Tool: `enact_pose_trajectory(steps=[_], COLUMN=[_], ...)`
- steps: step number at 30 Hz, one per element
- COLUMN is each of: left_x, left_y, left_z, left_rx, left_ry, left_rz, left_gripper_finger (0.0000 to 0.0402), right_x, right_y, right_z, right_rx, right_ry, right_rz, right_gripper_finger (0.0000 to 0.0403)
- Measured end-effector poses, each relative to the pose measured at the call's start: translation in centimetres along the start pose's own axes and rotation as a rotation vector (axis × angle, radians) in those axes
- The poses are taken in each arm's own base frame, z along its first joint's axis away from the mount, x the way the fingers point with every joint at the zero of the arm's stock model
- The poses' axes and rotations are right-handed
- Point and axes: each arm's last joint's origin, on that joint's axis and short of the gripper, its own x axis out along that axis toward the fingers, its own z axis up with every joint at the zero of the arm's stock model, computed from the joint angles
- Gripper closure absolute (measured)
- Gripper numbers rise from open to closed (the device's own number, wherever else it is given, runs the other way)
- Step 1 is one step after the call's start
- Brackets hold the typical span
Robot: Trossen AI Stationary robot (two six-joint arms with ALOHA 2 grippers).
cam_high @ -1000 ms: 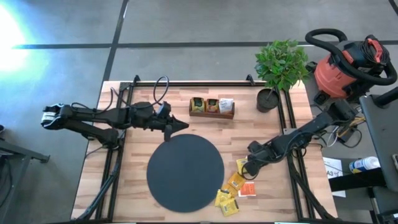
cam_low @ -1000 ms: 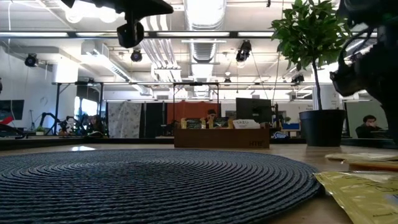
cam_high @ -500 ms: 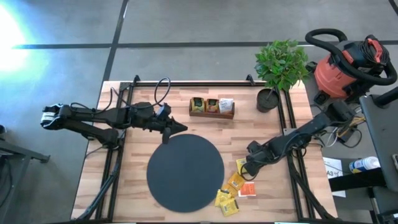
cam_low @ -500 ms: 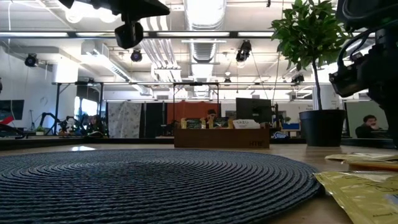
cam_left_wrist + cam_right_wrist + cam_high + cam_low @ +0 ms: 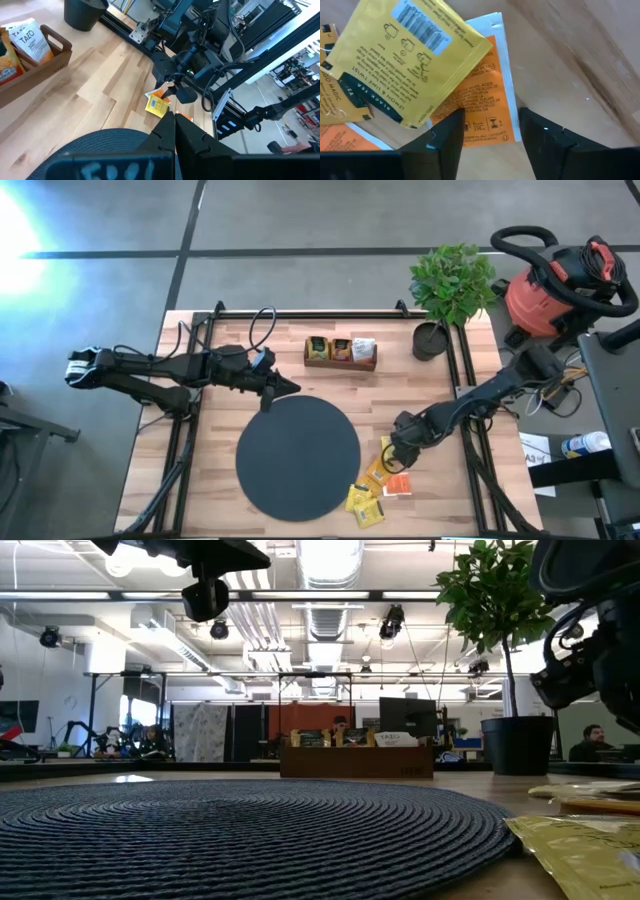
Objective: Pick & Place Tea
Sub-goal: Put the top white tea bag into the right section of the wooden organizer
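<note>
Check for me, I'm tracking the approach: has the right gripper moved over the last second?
Yes. The open right gripper has shifted toward the table's front edge, away from the plant pot, over the loose tea sachets.

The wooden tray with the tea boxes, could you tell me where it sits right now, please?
In the high view the wooden tray sits at the table's far middle, just beyond the black round mat and left of the potted plant.

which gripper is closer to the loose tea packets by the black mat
Right. The right gripper, open, hangs directly over the tea packets; the left gripper, shut, sits across the black mat at its far edge.
</note>
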Motion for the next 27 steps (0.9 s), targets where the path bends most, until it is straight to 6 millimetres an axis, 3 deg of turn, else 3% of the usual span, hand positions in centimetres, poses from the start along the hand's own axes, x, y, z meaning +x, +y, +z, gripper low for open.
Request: enact_pose_trajectory(steps=[4, 15, 22, 27], left_x=[0.0, 0.0, 0.0, 0.0], left_y=[0.0, 0.0, 0.0, 0.1], left_z=[0.0, -0.1, -0.1, 0.0], left_rx=[-0.001, 0.001, 0.001, -0.028], left_ry=[0.001, 0.003, 0.002, -0.013], left_rz=[0.001, 0.002, 0.002, 0.013], left_gripper_finger=[0.0397, 0.0397, 0.0397, 0.0397], right_x=[-0.5, -1.3, -4.0, -7.5], right_y=[0.6, 2.3, 3.3, 3.4], right_z=[0.2, 0.6, 1.1, 1.4], right_rx=[-0.008, 0.010, 0.020, -0.033], right_ry=[-0.030, -0.094, -0.270, -0.448], right_rz=[0.026, 0.147, 0.147, -0.067], right_gripper_finger=[0.0249, 0.0381, 0.0393, 0.0393])
